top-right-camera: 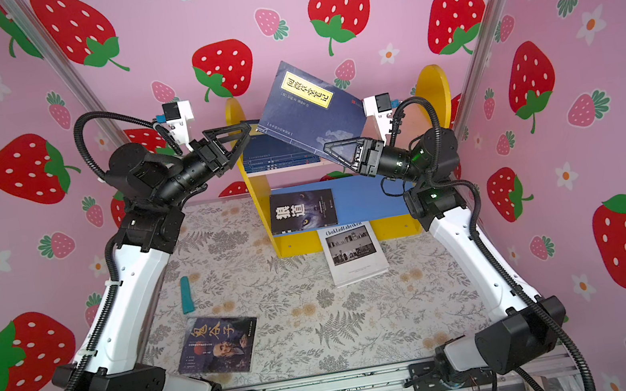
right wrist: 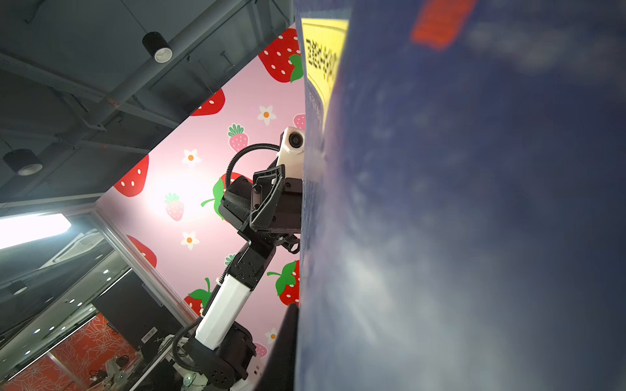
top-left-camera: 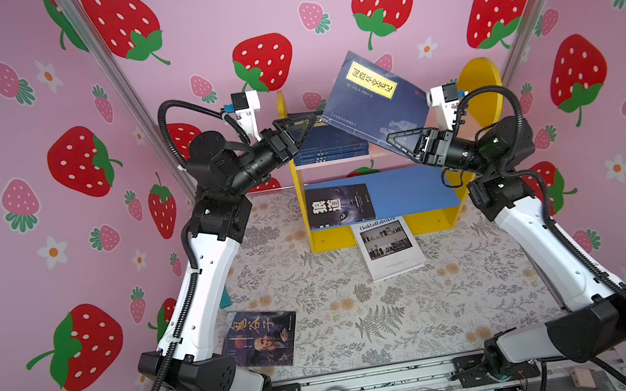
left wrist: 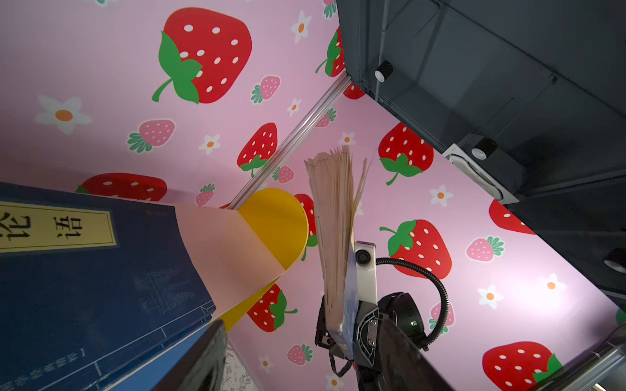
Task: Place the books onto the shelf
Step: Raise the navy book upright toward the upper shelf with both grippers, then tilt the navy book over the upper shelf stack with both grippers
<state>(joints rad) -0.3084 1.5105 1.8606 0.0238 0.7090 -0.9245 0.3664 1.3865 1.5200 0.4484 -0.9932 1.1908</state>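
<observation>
Lying flat near the near-left corner of the tabletop (top-left-camera: 364,323): portrait book (top-left-camera: 259,337), not yet shelved. Teal item (top-right-camera: 186,294) is sitting toward the left edge, not part of the job. White book (top-left-camera: 388,246) is lying toward the far edge, right at the base of the shelf (top-left-camera: 433,222); touching or not, can't tell. Wolf-eye book (top-left-camera: 340,205) is lying flat on the left end of the lower board (top-left-camera: 411,190). Navy stack (top-left-camera: 317,149) is occupying the left end of the upper board (left wrist: 230,243); the right end is showing bare.

Right fingers (top-left-camera: 400,141) are clamping tight on the lower edge of a navy book (top-left-camera: 373,103), holding it in the air, tilted, over the upper board, pages fanning loose in the left wrist view. Left fingers (top-left-camera: 309,123) are standing wide apart, gripping nothing, hovering at that book's left corner above the stack; contact unclear.

My read: the right arm is handing this navy book to the left. Next move is calling for closing the left fingers on the book, then parting the right fingers. Left arm is needing to take hold first. Thin book, edge grip: likely sagging or slipping if rushed. Two books are waiting on the tabletop.
</observation>
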